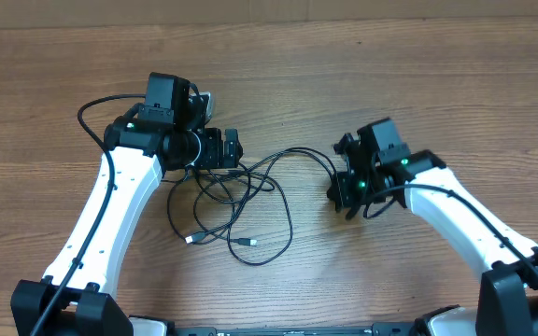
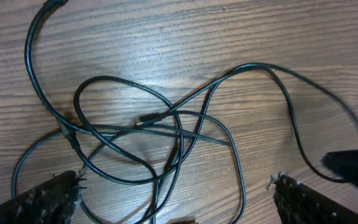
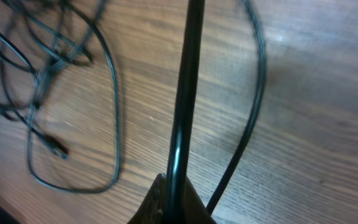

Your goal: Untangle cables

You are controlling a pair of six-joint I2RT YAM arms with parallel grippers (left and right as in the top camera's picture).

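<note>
Black on brown wood, so easy enough to read. Looking at thin cables (image 1: pixel 241 201) heaped in loops on the table (image 1: pixel 437 75), roughly between the two arms and nearer the left one. Can pick out two plug ends (image 1: pixel 192 240) poking free at the near edge of the pile.

Seems to be the pulling-apart step. Got the right gripper (image 1: pixel 344 194) clenched on one strand (image 3: pixel 185 93), which runs straight out from between its fingers in the wrist view, off to the right of the mess. Presumably held out there to draw that strand away and open the loops up.

Got the left gripper (image 1: pixel 232 149) released, fingers (image 2: pixel 42 199) spread wide and hovering right over the crossing (image 2: pixel 166 121) where several strands overlap. Touching nothing, as far as can be told. Probably parked there to pin or pluck a second strand with the other end under tension.

Nowhere near done, plenty of crossings left. Worth watching for the whole bundle dragging along instead of sliding apart.
</note>
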